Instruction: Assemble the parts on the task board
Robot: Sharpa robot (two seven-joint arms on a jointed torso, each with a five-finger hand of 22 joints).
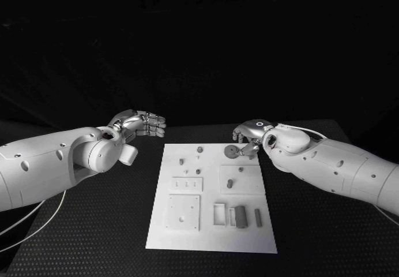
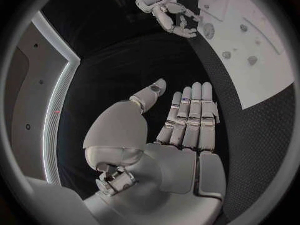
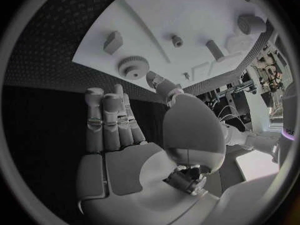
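My arms were smooth white shells, rounded and bulbous near the wrists, dotted with small dark screw holes. A thin pale cable trailed below my left arm. My left hand and right hand were silver metal, built of segmented fingers with dark seams. A domed silver casing covered each thumb base.

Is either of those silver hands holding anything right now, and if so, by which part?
Nothing is held. The left hand is flat and empty beside the task board; the right hand is open near the round gear, not touching it.
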